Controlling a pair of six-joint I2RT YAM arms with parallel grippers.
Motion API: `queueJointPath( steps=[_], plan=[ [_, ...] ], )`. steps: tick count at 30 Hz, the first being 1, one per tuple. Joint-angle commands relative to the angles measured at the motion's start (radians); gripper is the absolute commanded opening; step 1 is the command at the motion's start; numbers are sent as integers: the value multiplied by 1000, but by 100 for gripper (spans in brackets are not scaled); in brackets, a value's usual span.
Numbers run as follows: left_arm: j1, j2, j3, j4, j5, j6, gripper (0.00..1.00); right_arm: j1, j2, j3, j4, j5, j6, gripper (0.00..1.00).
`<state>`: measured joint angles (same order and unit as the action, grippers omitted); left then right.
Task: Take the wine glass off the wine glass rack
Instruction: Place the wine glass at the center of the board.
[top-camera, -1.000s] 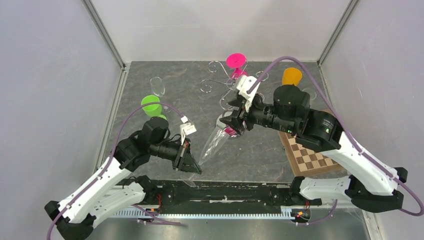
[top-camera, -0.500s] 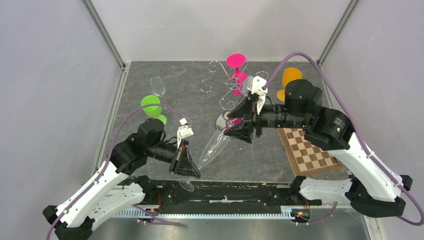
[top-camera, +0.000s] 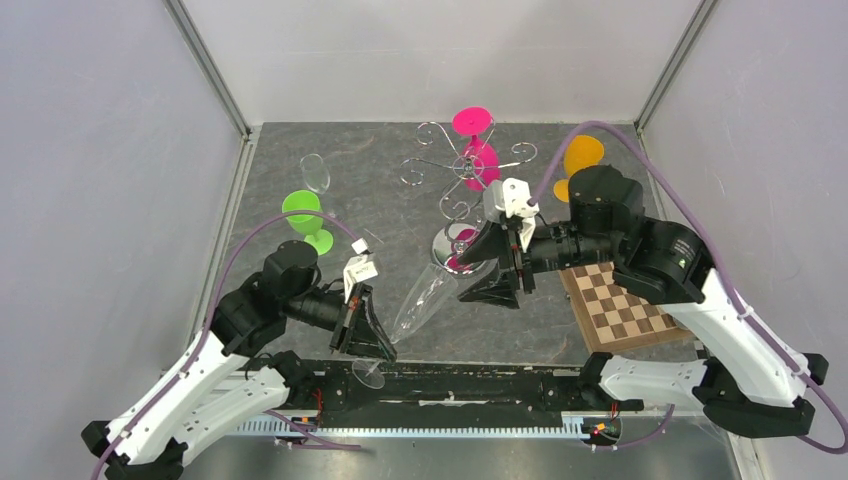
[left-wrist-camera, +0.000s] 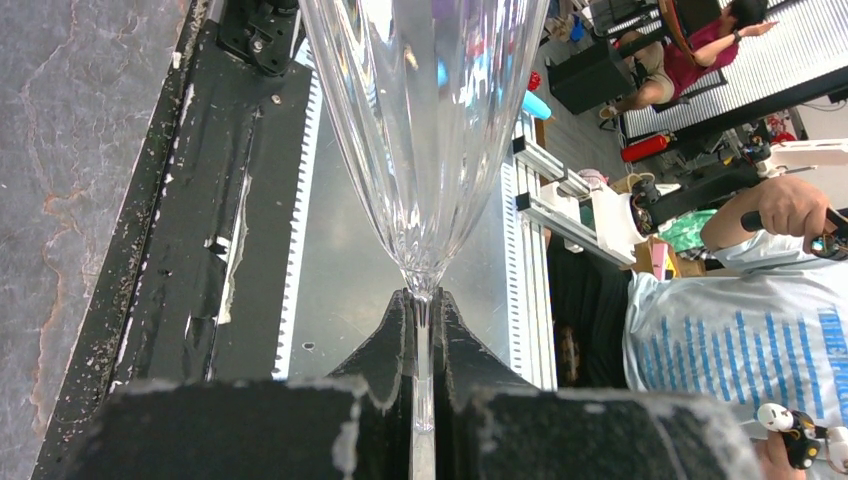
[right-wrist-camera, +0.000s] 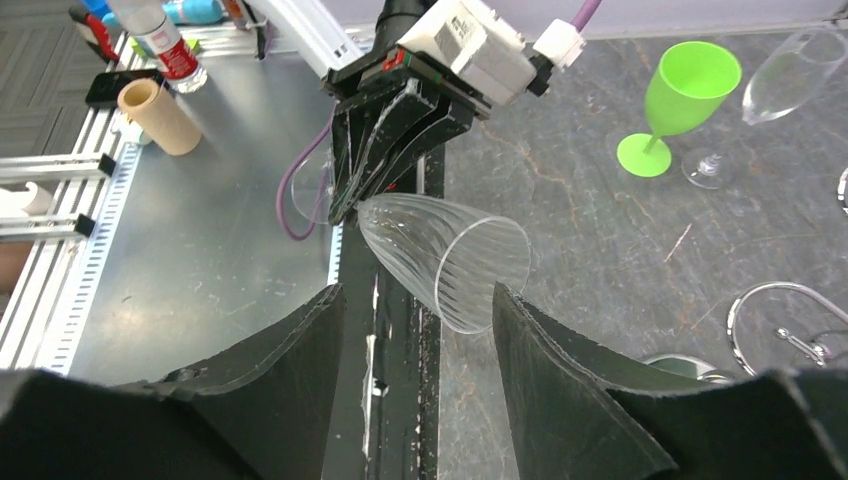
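The clear fluted wine glass (top-camera: 420, 295) has its stem pinched between the fingers of the left gripper (left-wrist-camera: 423, 305), bowl beyond the fingertips, foot behind them. Its rim sits just ahead of the spread fingers of the right gripper (right-wrist-camera: 418, 300), apart from both. The shiny chrome wire wine glass rack (top-camera: 468, 168) stands beside those fingers; a brown-and-white checkered board (top-camera: 615, 305) lies behind them.

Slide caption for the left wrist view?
Left gripper shut on the thin stem of a clear fluted wine glass, whose ribbed bowl fills the top of the frame.
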<state>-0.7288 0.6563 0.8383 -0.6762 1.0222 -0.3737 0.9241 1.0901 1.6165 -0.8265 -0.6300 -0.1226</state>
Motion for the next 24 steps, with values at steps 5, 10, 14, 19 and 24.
queueJointPath(
  steps=[5, 10, 14, 19, 24],
  plan=[
    [0, -14, 59, 58, 66, 82, 2, -5, 30, 16, -39, -135, -78, 58],
    [0, -13, 67, 58, 83, 88, 2, -5, 44, 9, -40, -174, -105, 58],
    [0, -13, 65, 58, 84, 93, 2, -5, 61, 3, -40, -207, -121, 58],
    [0, -11, 58, 58, 85, 96, 2, -5, 79, 0, -30, -255, -141, 55],
    [0, -10, 56, 58, 82, 104, 2, -5, 102, -2, -25, -297, -157, 45]
  ],
)
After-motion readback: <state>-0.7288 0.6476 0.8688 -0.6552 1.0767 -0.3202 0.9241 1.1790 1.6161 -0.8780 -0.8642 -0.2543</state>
